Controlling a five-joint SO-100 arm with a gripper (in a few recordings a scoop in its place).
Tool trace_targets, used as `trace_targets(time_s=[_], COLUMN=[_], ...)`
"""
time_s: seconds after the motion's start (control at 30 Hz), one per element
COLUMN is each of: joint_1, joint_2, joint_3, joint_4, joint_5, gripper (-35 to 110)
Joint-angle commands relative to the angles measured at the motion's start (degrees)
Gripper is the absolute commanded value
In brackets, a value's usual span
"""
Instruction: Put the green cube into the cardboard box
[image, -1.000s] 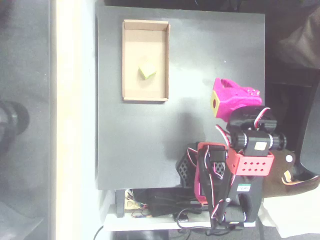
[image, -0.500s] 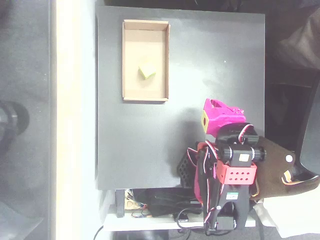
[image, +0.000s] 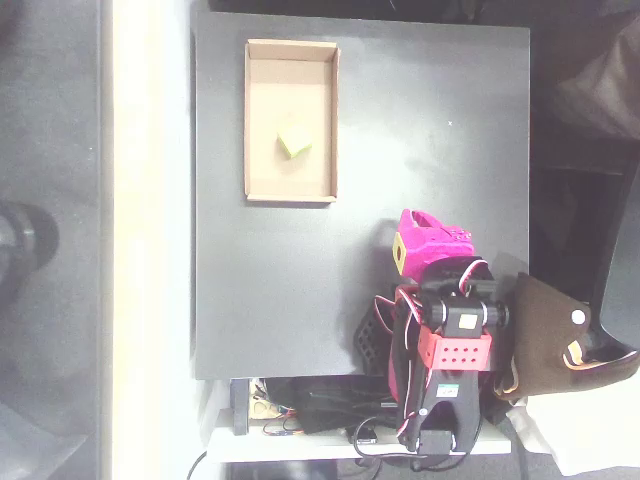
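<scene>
One small green cube (image: 293, 143) is lying inside the cardboard box (image: 258, 120), a little below the middle of the tan floor in the overhead view, and it is turned slightly against the walls of the box. It is not touching any wall, and nothing is holding it. The box is resting flat on the upper left part of the black table (image: 440, 110), with its long side running up and down in the picture.

The magenta gripper (image: 415, 245) is sitting well apart from the box, toward the lower right part of the table, just above the red and black body of the arm (image: 452, 335). On its left end a yellow-green square patch with a dark hole is showing. From above the fingers are hidden under the magenta body, so one cannot tell if they are spread or pressed together. Nothing is seen in its grasp.

Below the table's lower edge, some black cables (image: 330, 410) are lying in a bundle. A brown object (image: 560, 330) is sitting beside the arm at the right.
</scene>
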Motion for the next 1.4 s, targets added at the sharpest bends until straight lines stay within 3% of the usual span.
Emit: trace_targets(time_s=[0.0, 1.37], joint_1=[0.35, 0.53], joint_2=[0.62, 0.62], joint_3=[2.46, 10.28], joint_4=[-0.18, 0.70], joint_5=[6.06, 6.33], gripper=[2, 3])
